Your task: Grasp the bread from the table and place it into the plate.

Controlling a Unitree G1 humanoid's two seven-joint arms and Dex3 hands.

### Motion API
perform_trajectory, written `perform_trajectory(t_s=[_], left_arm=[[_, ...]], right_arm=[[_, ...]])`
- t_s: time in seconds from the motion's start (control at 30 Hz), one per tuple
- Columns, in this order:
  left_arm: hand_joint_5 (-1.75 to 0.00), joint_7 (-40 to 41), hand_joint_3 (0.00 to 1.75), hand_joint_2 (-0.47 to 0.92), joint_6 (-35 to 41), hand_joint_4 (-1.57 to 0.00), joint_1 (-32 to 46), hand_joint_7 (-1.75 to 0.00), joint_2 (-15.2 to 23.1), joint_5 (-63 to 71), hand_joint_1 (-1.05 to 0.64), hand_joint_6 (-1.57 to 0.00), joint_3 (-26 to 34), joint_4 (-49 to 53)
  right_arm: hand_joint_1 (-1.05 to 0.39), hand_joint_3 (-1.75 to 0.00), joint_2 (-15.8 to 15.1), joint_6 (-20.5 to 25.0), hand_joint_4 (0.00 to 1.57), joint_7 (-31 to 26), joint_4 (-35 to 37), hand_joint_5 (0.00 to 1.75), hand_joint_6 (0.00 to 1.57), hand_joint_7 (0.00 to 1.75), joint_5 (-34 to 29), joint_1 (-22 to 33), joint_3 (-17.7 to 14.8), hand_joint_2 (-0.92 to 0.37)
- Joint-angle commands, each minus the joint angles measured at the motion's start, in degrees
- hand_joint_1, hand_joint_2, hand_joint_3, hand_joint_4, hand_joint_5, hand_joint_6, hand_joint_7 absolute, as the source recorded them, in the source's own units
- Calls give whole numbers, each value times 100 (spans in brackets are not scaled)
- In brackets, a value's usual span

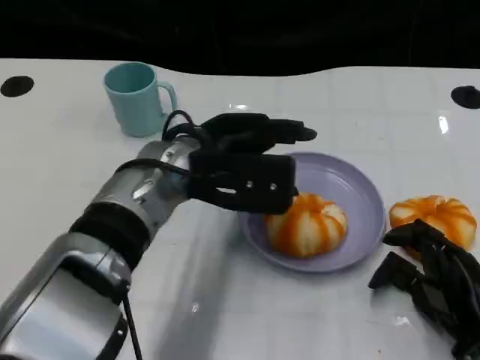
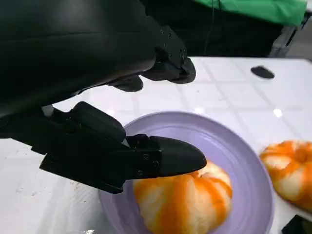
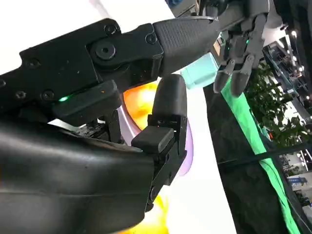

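Observation:
An orange-and-white striped bread [image 1: 306, 223] lies in the lilac plate [image 1: 358, 191] at the table's middle; the left wrist view shows the same bread [image 2: 183, 201] on the plate [image 2: 234, 151]. My left hand [image 1: 244, 166] hovers above the plate's left side, fingers spread and holding nothing; a fingertip [image 2: 178, 156] hangs close over the bread. A second striped bread [image 1: 435, 217] lies on the table right of the plate, also seen as the second bread [image 2: 288, 170]. My right hand [image 1: 431, 277] rests low beside that second bread, fingers apart, empty.
A teal mug [image 1: 137, 97] stands at the back left. Black round marks sit near the table's far corners [image 1: 16, 85]. The table's dark far edge runs across the top. In the right wrist view the plate [image 3: 187, 146] and the left hand [image 3: 239, 48] appear beyond my fingers.

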Motion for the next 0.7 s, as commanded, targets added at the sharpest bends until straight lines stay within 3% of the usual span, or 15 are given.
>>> perform_trajectory(t_s=[0.03, 0.17, 0.37, 0.47, 0.57, 0.7], left_arm=[[-40, -209, 54, 92, -376, -15, 255, -5, 235, -587, -81, -30, 457, -257], [-42, -487, 51, 92, -456, -18, 529, -7, 242, -1130, -79, -34, 819, -482], [-42, -605, 49, 92, -418, -18, 604, -7, 244, -1207, -79, -35, 902, -603], [-52, -1584, 47, 92, -353, -32, 1514, -10, 99, -2960, -75, -43, 1814, -1394], [-56, -2050, 48, 92, -202, -37, 1919, -10, 48, -3644, -71, -46, 2092, -1865], [-64, -2515, 42, 92, 894, -50, 2705, -12, -199, -4928, -67, -55, 2565, -2935]], right_arm=[[-54, -18, -56, 26, 64, -95, 14, 157, 60, 125, -47, 123, -12, -92], [-53, -19, -53, 21, 63, -86, 48, 158, 60, 126, -29, 95, -20, -92], [-53, -19, -53, 20, 63, -84, 53, 158, 59, 127, -26, 92, -22, -92], [-54, -19, -56, 57, 63, -130, 42, 158, 58, 126, -44, 73, -11, -92], [-53, -19, -55, 69, 63, -131, 48, 157, 59, 125, -33, 68, -18, -92], [-54, -18, -38, 8, 64, -214, 62, 157, 60, 124, -76, 83, -15, -92]])
